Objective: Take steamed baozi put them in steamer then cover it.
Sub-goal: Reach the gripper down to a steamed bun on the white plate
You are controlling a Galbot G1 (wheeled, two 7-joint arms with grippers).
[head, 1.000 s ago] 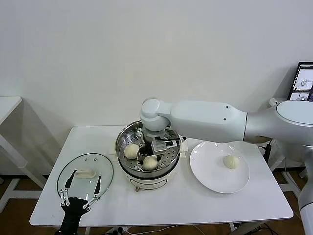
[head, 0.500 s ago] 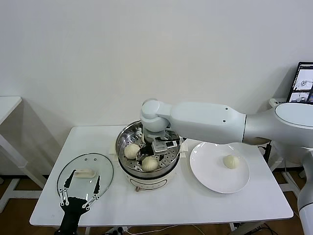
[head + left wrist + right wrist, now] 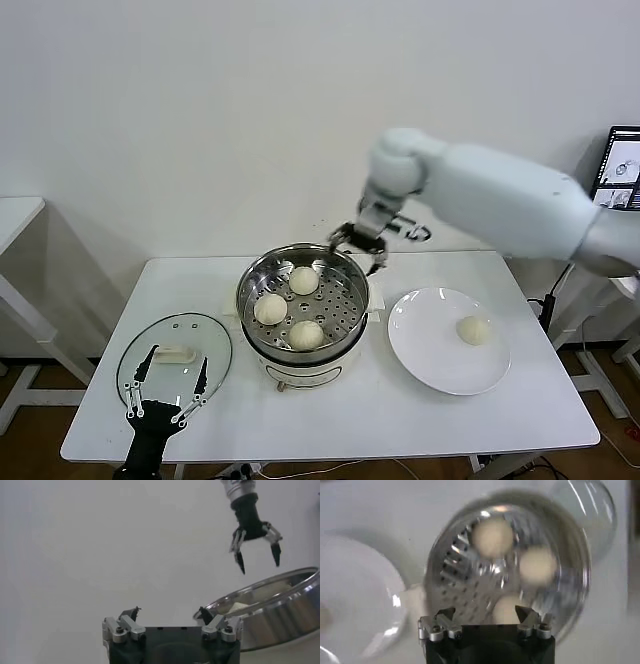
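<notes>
Right hand (image 3: 358,243) — agape above steamer (image 3: 303,303)

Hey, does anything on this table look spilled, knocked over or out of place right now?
Nothing stands out. Three baozi sit apart on the tray of the upright steamer, one more waits on the white plate, and the glass cover lies flat on the table. The right hand hangs open and empty above the steamer's far rim.

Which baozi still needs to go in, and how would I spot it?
Start at the steel steamer mid-table, then look to the white plate on its right. The lone baozi lies there, while the other three already sit inside the steamer.
</notes>
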